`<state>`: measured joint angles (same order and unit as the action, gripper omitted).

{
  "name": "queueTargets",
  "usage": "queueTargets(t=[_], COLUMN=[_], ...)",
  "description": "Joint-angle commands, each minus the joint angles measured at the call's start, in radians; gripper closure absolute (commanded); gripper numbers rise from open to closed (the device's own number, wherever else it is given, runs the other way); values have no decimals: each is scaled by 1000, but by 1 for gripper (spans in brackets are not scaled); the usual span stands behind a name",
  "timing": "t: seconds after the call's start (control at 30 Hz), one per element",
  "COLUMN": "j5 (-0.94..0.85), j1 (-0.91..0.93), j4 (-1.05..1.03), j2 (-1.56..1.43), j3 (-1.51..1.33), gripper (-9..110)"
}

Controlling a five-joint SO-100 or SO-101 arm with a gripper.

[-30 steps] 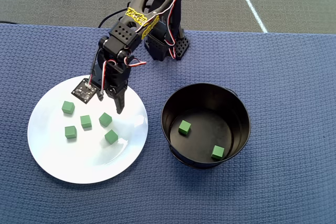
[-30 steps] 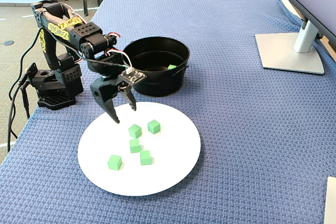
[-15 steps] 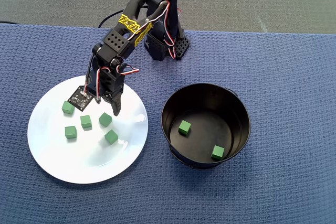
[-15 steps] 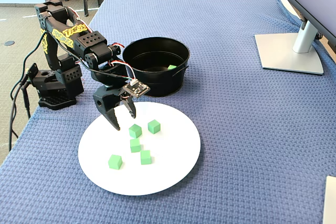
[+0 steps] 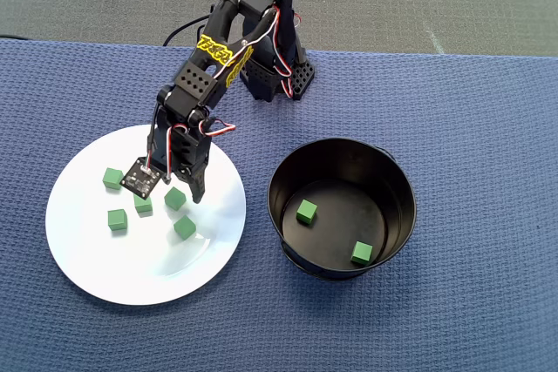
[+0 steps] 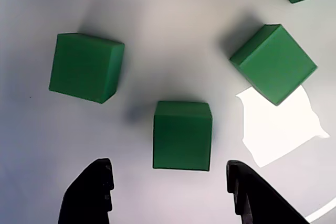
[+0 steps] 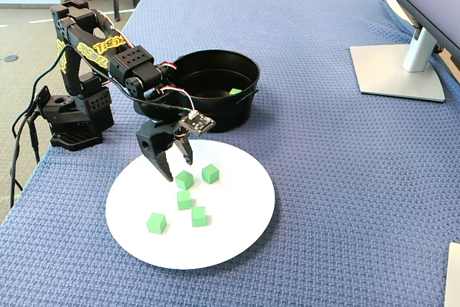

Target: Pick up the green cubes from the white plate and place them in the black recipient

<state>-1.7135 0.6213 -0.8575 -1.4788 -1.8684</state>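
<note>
The tool hangs with its fingers partly open above the white plate, holding nothing; in the wrist view one green cube lies just ahead of the gap between the fingertips. Five cubes rest on the plate, and two more lie inside the black pot, which stands beside the plate on the blue-clothed surface.

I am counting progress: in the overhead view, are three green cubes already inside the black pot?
No. Only two green cubes lie inside the black pot.
</note>
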Motion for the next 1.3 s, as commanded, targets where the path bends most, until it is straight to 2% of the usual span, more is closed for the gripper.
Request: queueTargets(t=[0.0, 0.7, 0.87, 1.27], j5=[0, 15, 44, 95], j1=[-17, 6, -6, -14], j4=[32, 38, 69, 57], j2=[8, 95, 95, 83], j3=[69, 143, 123, 135], gripper=[82, 87, 101, 101])
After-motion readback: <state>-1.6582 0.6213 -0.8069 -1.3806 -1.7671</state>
